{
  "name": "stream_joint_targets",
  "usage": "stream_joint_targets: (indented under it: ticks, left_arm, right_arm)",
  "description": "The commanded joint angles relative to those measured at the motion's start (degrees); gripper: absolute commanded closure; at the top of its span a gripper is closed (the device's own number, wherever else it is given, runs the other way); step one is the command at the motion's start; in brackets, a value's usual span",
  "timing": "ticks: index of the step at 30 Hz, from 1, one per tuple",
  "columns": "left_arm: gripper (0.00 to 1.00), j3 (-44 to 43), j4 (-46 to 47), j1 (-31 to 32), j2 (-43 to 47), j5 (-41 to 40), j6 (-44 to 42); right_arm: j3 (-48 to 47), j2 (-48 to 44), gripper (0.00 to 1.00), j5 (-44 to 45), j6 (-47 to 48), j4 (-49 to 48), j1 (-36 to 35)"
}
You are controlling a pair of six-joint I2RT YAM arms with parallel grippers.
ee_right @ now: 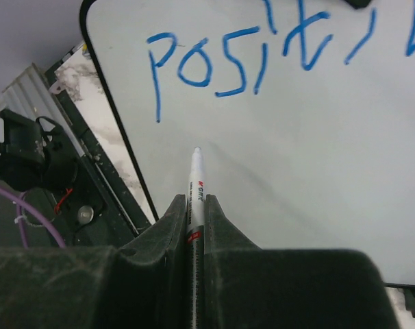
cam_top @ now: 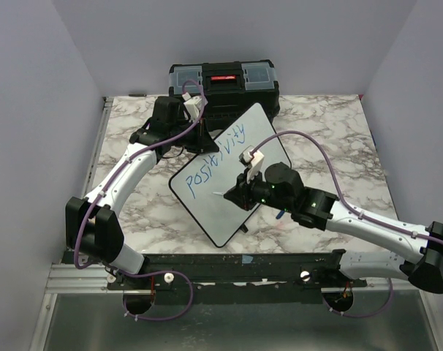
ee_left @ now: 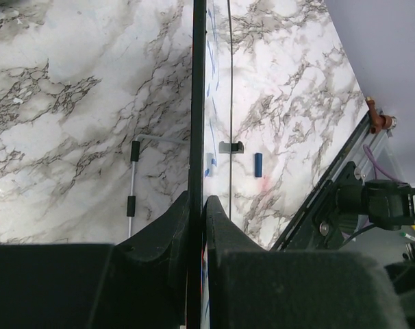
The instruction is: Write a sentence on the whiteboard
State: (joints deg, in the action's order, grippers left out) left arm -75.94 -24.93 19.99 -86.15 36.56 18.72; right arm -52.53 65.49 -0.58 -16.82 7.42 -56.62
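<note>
Two grips: left claw (ee_left: 197, 203) pinches the whiteboard (ee_left: 197, 82) edge, right claw (ee_right: 196, 207) pinches a marker (ee_right: 196, 171).

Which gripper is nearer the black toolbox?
Left. The left gripper clamps the whiteboard at its far edge, beside the toolbox; the right gripper holds the marker over its near half.
</note>
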Motion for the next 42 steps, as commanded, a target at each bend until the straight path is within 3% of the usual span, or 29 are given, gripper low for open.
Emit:
stream_joint_targets:
  ticks: [1,11,23,42]
  left_arm:
    - [1.00,1.5,2.1,-0.2,0.4,-5.0,-2.3]
    - [1.00,2.4,2.7,-0.8,0.2,-5.8,-1.8]
    - [1.00,2.9,3.5,-1.3,0.5,-6.0,-1.0]
    - [1.00,3.4,4.2,-2.0,0.8,-5.3,-1.1]
  right_arm:
    - [0.3,0.6,0.99,5.9,2.4,-0.2,-3.7]
    - [0.1,2.8,0.99,6.4,4.8,-1.9,-8.1]
    - [-4.0,9.0,0.99,14.0,5.0,-3.7,-13.0]
    - [-5.5,12.3,0.99,19.3,3.9,-4.2,-13.6]
